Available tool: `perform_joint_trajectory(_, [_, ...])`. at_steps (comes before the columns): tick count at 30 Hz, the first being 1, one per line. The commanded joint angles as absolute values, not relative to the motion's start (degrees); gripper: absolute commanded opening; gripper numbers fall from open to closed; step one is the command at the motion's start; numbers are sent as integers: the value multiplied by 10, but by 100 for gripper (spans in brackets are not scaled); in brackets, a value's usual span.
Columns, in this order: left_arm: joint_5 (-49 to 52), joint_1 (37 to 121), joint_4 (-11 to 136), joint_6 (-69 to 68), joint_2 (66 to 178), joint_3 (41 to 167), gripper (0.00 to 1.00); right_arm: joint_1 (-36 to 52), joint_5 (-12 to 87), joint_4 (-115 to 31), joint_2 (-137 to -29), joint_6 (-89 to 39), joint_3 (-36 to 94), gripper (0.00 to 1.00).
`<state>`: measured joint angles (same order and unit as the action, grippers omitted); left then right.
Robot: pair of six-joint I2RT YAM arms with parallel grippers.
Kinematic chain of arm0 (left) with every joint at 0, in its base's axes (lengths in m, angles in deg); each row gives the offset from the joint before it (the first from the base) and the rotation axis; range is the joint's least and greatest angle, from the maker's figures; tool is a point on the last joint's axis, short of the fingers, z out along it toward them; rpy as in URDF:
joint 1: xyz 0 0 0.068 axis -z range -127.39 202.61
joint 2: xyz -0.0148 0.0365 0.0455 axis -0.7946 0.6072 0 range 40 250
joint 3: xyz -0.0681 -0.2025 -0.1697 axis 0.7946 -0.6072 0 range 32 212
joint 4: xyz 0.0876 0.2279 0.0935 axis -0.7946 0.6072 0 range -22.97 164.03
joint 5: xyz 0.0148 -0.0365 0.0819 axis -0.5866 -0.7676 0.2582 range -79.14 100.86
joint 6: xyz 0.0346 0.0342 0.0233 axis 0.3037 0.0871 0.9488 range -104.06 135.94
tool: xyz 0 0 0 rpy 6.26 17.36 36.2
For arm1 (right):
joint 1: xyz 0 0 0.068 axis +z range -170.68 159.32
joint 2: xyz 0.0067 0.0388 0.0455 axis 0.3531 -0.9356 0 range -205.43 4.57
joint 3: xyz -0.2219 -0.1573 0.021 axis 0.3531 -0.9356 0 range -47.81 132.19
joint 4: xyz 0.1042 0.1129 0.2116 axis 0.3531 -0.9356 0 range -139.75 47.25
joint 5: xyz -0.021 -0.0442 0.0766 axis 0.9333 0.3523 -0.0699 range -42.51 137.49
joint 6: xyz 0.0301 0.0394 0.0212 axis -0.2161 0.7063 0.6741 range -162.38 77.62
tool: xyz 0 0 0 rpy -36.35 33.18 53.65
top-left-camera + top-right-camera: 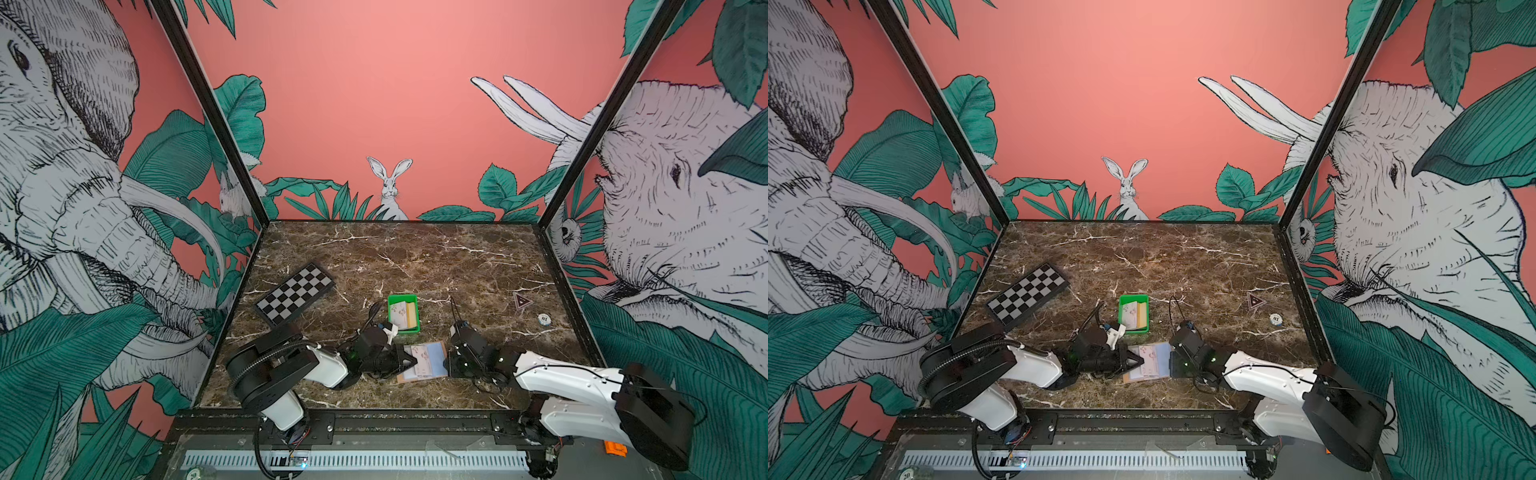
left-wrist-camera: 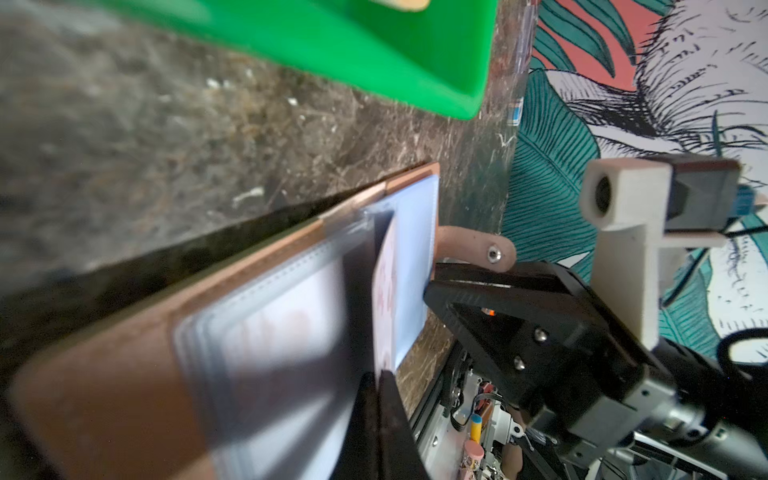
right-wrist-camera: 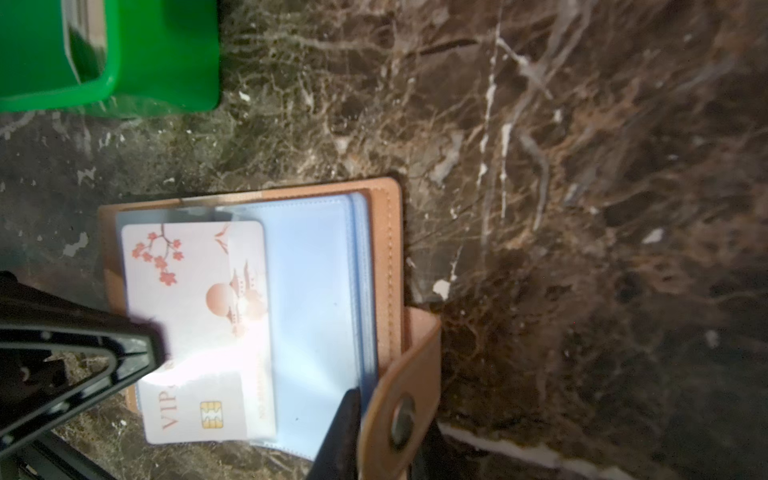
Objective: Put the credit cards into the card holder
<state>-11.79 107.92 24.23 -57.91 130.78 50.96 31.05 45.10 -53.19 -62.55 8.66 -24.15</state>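
- The card holder (image 1: 422,361) lies open on the marble table (image 1: 415,257), at about 6 o'clock, blue sleeves (image 3: 311,299) facing up.
- The left gripper (image 1: 1138,360) comes in from 9 o'clock, its jaws clamped together on a white card (image 3: 195,316) with blossoms; that card's far edge sits partly inside a clear sleeve.
- The right gripper (image 1: 449,361) reaches in from 3 o'clock, nipped onto the sleeve edge by the snap tab (image 3: 401,399).
- More credit cards (image 1: 402,314) wait in the green tray (image 1: 403,300), just beyond the holder toward 12 o'clock.
- A checkered board (image 1: 295,293) rests off at 10 o'clock.
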Motion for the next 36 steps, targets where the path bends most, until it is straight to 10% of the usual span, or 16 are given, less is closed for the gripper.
perform_joint_trajectory(1, [-102, 1085, 340, -561, 1289, 521, 4, 316, 446, -530, -625, 94, -253, 19])
perform_joint_trajectory(12, [-58, 1086, 578, -490, 1204, 572, 30, 320, 448, -534, -636, 91, -250, 18])
perform_joint_trajectory(36, [-83, 1101, 565, -465, 1285, 653, 14, 327, 451, -535, -642, 90, -245, 18])
